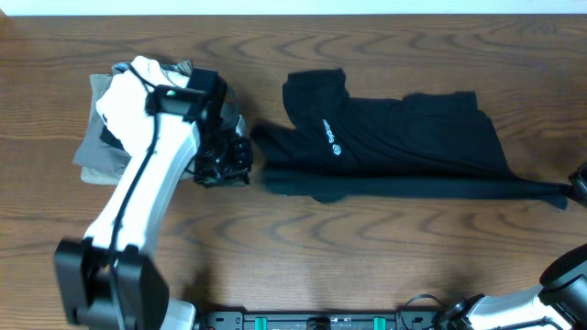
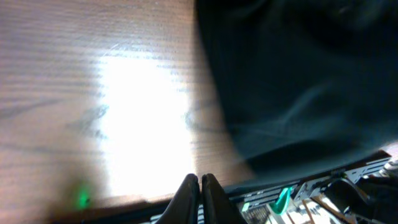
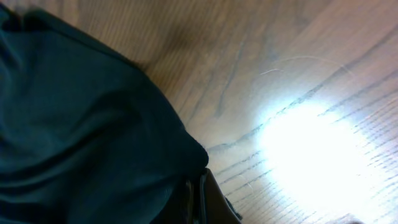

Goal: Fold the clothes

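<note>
Open wood of the table (image 1: 367, 266) runs along the near side; the right gripper (image 3: 200, 186) is clenched on the stretched hem corner of the black polo shirt (image 1: 404, 147), which lies across the middle; the left gripper (image 2: 200, 186) is clenched empty just beside its collar end; 1 folded pile (image 1: 92, 151) sits at the far left.

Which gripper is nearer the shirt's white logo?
Left. The left gripper sits just off one end of the shirt, close to the white logo; the right gripper is at the opposite end.
</note>
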Controlling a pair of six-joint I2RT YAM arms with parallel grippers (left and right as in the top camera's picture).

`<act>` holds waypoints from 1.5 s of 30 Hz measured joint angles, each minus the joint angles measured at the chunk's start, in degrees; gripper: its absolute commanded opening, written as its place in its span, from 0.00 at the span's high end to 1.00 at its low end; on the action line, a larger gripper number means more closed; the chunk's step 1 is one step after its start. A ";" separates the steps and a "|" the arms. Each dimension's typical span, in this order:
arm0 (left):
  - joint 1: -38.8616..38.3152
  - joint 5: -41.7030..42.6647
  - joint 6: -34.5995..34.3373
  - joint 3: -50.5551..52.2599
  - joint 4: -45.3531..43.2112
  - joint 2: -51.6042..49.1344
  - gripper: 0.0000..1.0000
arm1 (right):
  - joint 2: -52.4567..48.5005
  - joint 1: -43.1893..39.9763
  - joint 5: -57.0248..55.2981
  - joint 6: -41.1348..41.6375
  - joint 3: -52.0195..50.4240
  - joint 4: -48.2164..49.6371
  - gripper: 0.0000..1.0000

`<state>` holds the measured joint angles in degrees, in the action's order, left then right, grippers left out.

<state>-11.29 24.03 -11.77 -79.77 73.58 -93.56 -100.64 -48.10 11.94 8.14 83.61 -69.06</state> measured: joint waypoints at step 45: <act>-22.67 13.35 -10.51 2.82 -25.99 -20.87 0.66 | 0.00 2.86 9.75 -2.32 0.02 -0.72 0.53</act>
<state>-33.95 37.39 -22.28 -76.95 47.59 -114.43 -100.64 -45.23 21.69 5.82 83.64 -69.78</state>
